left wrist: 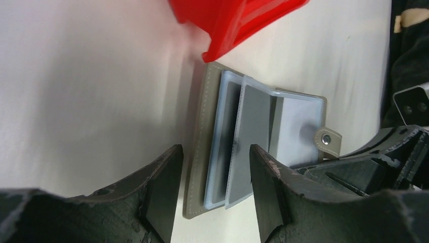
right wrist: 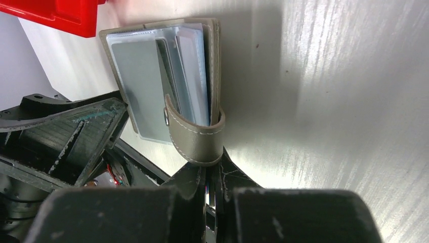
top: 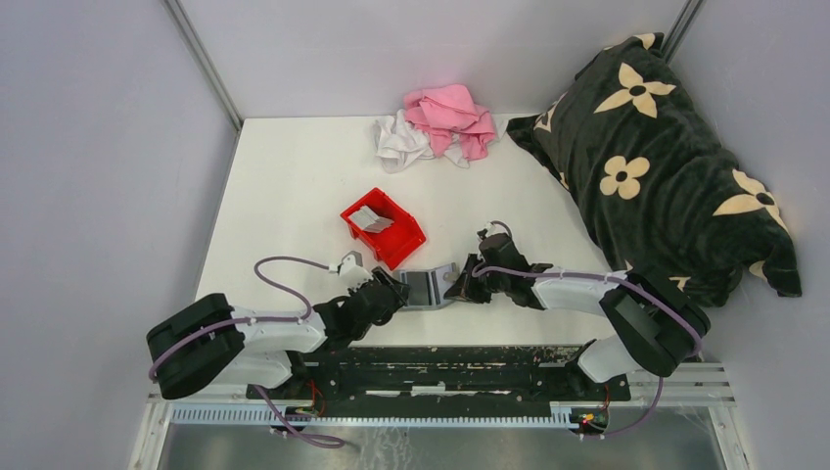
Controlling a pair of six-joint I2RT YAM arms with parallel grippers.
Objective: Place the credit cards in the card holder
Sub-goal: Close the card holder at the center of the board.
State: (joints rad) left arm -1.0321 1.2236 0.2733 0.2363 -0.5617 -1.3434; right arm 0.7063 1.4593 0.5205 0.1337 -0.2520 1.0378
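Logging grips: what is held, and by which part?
The right gripper pinches the card holder by its snap strap; the left gripper is open, holding nothing.

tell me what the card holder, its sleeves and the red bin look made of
Card holder: matte grey-brown leather or imitation, judging by the stitched edge and snap strap. Sleeves: clear, glossy soft plastic; contents show through. Red bin: hard, shiny moulded plastic, probably.
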